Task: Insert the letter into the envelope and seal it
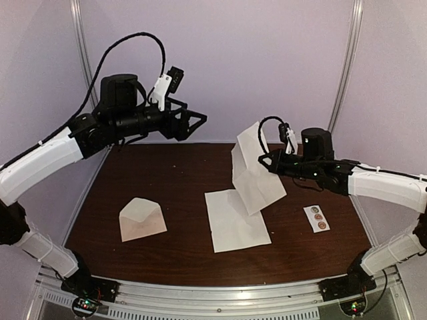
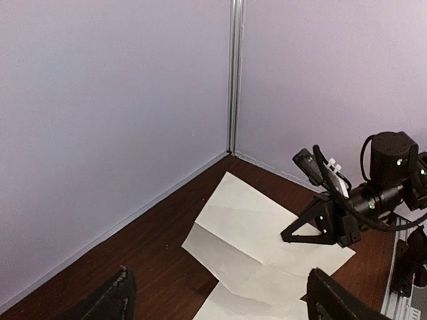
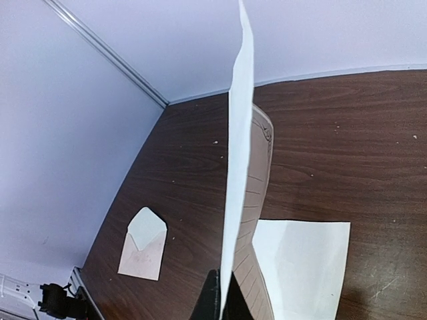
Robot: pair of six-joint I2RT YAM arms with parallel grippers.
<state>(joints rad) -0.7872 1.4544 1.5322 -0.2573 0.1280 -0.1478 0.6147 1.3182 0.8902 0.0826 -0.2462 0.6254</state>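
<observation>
Letter (image 1: pixel 252 179) pinched in your right hand (image 1: pixel 269 160), wholly raised off table (image 1: pixel 167 180); your left hand (image 1: pixel 199 121) wide open, empty.

Table (image 1: pixel 167 167) count
One letter (image 1: pixel 248 175); one separate sheet beneath it; one envelope (image 1: pixel 141 220), left of the letter; one strip (image 1: pixel 309 215), right of the letter, bearing three round stickers (image 1: pixel 319 217).

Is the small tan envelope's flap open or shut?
Open. The small cream-tan paper envelope lies flat on the dark wooden table, its triangular flap sticking out past the pocket.
</observation>
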